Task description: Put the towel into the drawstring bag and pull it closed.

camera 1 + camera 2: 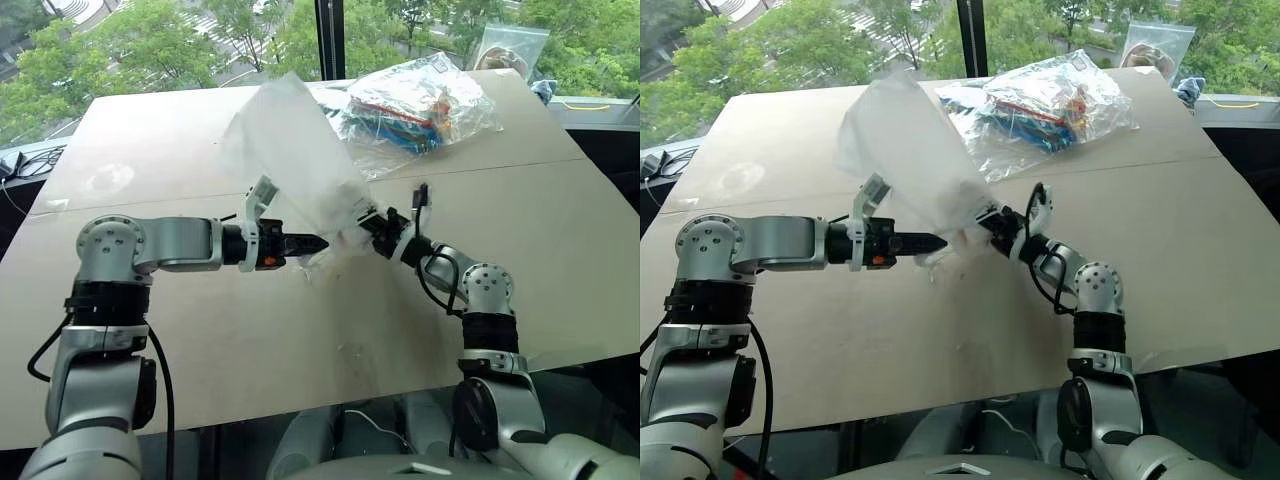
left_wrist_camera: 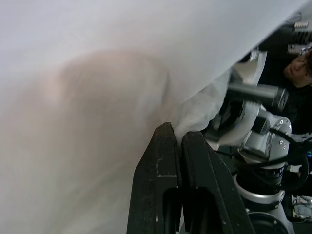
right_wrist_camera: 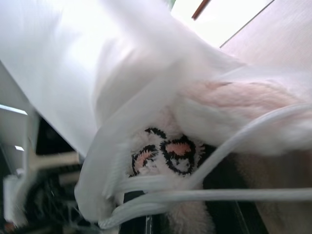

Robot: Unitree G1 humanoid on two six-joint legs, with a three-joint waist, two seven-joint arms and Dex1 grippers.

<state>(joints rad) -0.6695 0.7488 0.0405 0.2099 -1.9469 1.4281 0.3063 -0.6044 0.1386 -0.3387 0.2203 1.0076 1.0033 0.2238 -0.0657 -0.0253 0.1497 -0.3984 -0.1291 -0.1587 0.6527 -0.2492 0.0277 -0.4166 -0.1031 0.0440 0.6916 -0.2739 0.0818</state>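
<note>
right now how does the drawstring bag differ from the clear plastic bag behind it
The drawstring bag is cloudy white and held up off the table by the left gripper; the clear plastic bag is see-through and lies flat on the table. The drawstring bag holds the towel; the plastic bag holds colourful items. Both are thin and crinkly.

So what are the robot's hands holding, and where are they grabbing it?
The left hand holds the drawstring bag up off the table. It pinches the sheet near the lower end; the right hand grips the towel at the bag's mouth, where the white cord runs. The towel sits inside.
</note>
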